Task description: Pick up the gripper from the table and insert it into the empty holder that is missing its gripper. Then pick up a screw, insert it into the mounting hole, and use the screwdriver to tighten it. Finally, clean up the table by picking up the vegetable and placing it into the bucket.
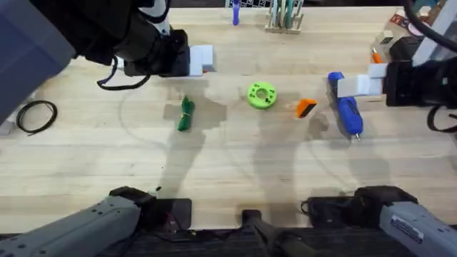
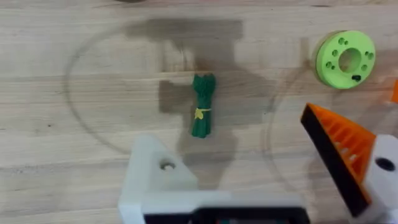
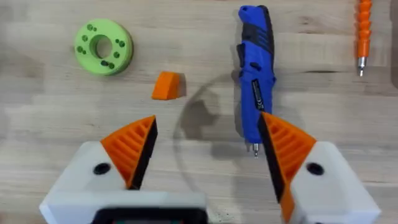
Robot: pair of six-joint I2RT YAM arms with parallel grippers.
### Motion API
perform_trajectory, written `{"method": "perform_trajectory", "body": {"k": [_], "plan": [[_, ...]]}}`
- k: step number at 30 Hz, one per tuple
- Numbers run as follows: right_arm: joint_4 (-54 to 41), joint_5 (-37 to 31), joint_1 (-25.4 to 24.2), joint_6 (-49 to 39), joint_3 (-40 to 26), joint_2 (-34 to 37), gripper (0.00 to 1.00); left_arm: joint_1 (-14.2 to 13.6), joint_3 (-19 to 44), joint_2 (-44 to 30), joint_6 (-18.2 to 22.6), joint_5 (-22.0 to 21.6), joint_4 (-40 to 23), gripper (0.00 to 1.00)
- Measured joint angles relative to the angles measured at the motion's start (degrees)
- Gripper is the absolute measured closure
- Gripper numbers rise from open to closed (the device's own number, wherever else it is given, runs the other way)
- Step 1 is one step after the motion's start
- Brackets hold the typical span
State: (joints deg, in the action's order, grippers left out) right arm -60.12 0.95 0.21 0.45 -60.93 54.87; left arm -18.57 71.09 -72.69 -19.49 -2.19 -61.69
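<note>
A: What is laid out on the light-wood plank counter (image 1: 235, 171)?

B: Toward its far edge, in a row: a slim dark-green toy vegetable (image 1: 186, 114) left of centre, a lime-green ring-shaped disc (image 1: 261, 95) in the middle, then the small orange ribbed plastic wedge, a loose gripper (image 1: 306, 108) finger pad, and just beside it a chunky bright-blue powered screwdriver (image 1: 347, 107) toward the right edge.

A: And the arms?

B: The right hand (image 3: 205, 155) hovers above the wedge and screwdriver, its orange ribbed pads (image 3: 134, 146) spread wide, empty. The left hand (image 2: 249, 168) hangs over the vegetable, also holding nothing. It carries one orange pad; its other mount looks bare, so that is probably the empty holder. With one finger missing, I cannot tell how far it is open.

A: How should the pickup go?

B: My judgement: centre the right hand over the wedge, clear of the screwdriver's tip, descend straight, close across its flat sides, and keep the ribbed face oriented for insertion.
</note>
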Motion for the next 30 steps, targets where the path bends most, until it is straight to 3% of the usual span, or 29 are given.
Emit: {"method": "perform_trajectory", "body": {"k": [16, 26, 30], "plan": [[0.0, 0.0, 0.0, 0.0, 0.0, 0.0, 0.022, 0.0, 0.0, 0.0, 0.0, -2.0, -4.9, 0.015], [0.0, 0.0, 0.0, 0.0, 0.0, 0.0, 0.022, 0.0, 0.0, 0.6, 0.0, -4.1, -3.1, 0.015], [0.0, 0.0, 0.0, 0.0, 0.0, 0.0, 0.022, 0.4, -0.5, 3.9, 0.2, -4.1, 1.0, 0.016]]}}
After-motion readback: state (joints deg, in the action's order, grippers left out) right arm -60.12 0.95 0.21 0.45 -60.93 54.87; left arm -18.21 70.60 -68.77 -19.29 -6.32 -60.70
